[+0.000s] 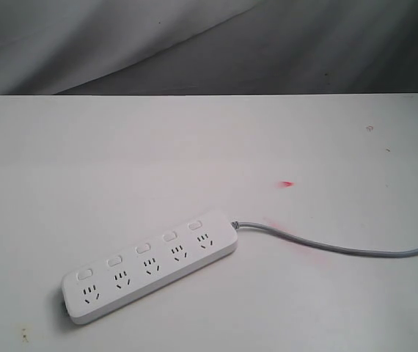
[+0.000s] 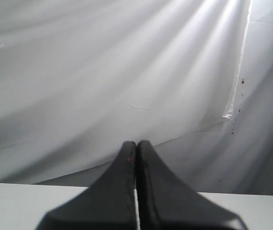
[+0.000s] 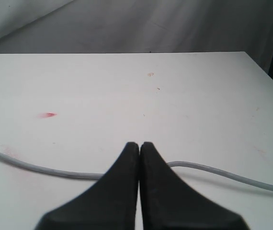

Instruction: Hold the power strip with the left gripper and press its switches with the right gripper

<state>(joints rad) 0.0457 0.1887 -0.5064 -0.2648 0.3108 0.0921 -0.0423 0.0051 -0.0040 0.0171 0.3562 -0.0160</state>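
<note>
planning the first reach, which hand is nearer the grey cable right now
Right. The right hand, shut, has the grey cable running close past its tips in its wrist view. The left hand, also shut, faces the backdrop cloth; no cable shows there.

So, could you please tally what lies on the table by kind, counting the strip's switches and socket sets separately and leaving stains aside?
power strip: 1
switches: 5
socket sets: 5
grey cable: 1
Total: 12
</note>
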